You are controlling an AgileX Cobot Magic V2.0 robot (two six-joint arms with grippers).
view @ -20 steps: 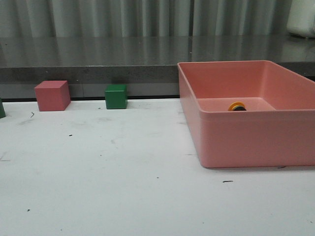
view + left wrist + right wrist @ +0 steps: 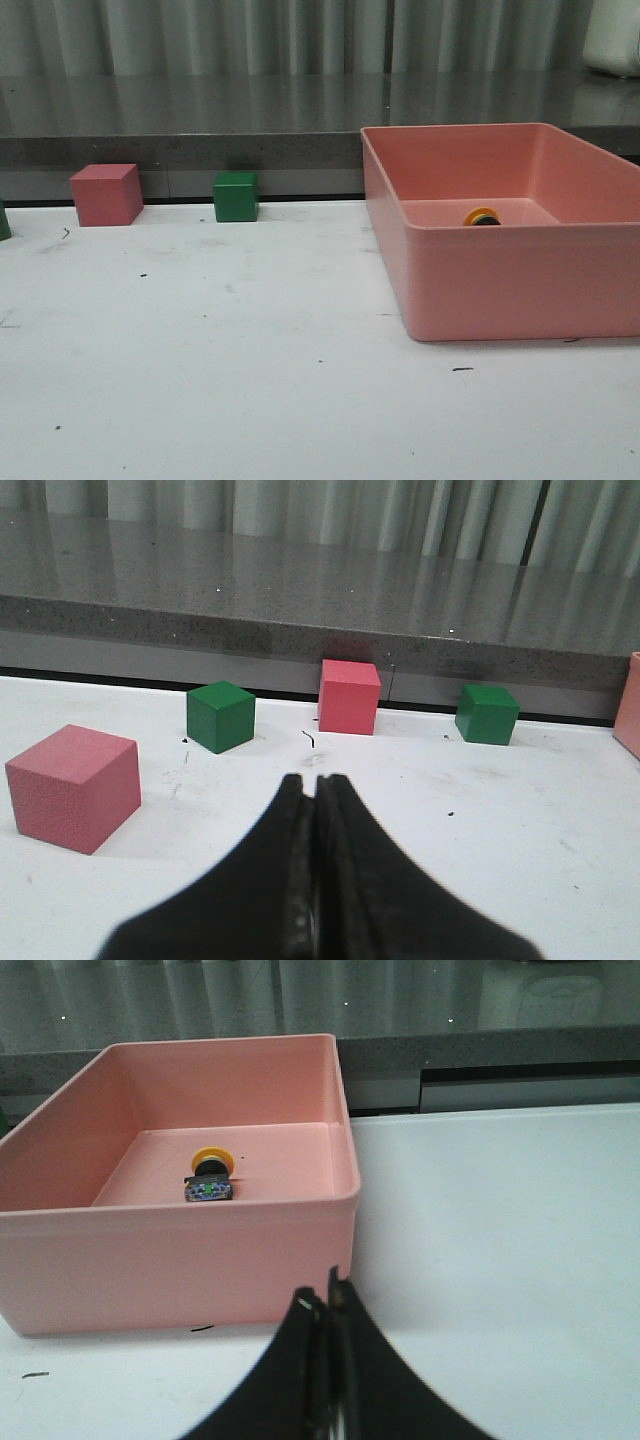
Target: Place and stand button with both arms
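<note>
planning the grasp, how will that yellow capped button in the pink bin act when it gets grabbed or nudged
The button lies on its side on the floor of the pink bin, so a nudge could roll it on its round cap. It looks like rigid plastic, so probably stiff and light. Stood upright, the broad cap over a small base may leave it prone to tipping.

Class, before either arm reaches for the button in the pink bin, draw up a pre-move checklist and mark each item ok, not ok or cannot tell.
1. Button located, inside the pink bin: ok.
2. Button standing upright: not ok; it lies on its side, yellow cap toward the bin's far wall.
3. Right tool open for grasping: not ok, shut.
4. Left tool open: not ok, shut.
5. Nothing else in the bin beside the button: ok.
6. Bin low enough to reach over: cannot tell.
</note>
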